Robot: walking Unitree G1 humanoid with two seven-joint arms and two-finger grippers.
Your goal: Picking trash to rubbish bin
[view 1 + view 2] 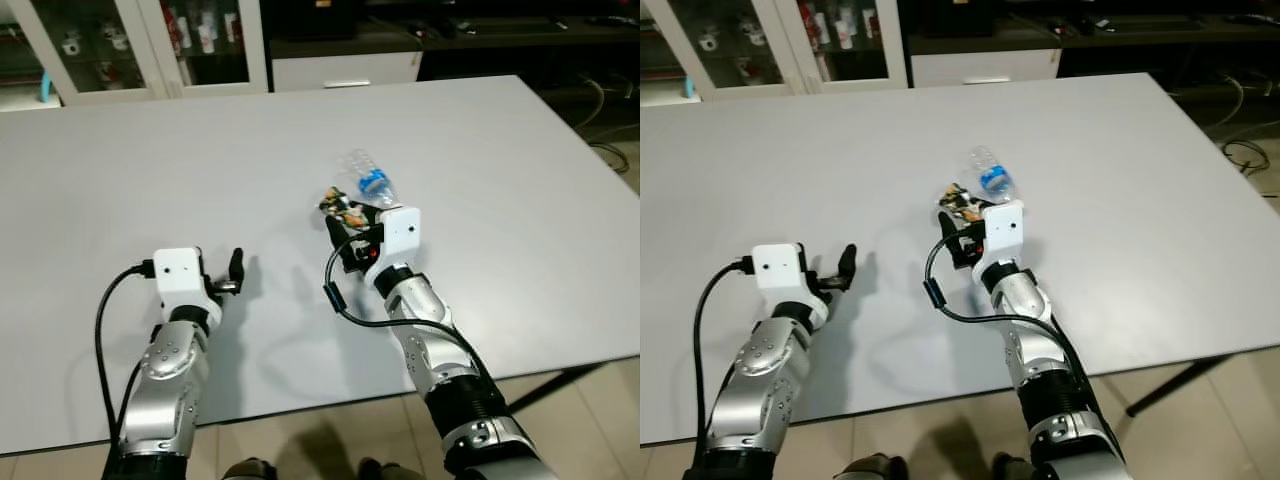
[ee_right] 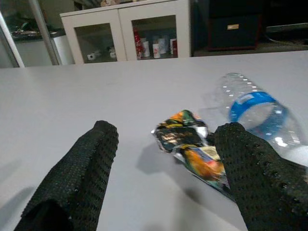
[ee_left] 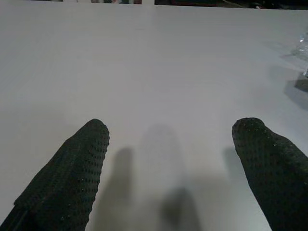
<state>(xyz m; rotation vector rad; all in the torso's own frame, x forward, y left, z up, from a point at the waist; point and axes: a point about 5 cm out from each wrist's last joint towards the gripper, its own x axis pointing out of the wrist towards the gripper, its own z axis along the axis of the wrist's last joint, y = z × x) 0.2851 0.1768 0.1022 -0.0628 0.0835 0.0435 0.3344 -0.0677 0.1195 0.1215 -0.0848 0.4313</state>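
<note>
Head views: white tabletop (image 1: 480, 150). Right tool (image 1: 345, 240) sat low over it, fingers spread, nothing gripped. Crumpled wrapper (image 1: 342, 208) lay touching the tool's far end, at its 12 o'clock. Clear bottle (image 1: 368, 179) with blue label lay on its side just beyond, at 1 o'clock from the wrapper, the two touching or nearly so; could not tell which. Left tool (image 1: 232, 273) rested well in from the tabletop's near edge, at 9 o'clock from the right tool, well apart from the trash. No bin noted.

Left wrist view: left tool's two fingers (image 3: 72, 178) stood wide apart over bare tabletop, holding nothing.

Right wrist view: right tool's fingers (image 2: 77, 178) were open with the wrapper (image 2: 190, 147) ahead, lying closer to one finger than the other. Bottle (image 2: 257, 118) was just behind it.

Judgement: the step in hand looked like the wrapper pick. To do it well, shift the tool sideways to centre the wrapper, go forward until it sits between the pads, keep the tips skimming the tabletop, then close without nudging the bottle, which should roll easily.
</note>
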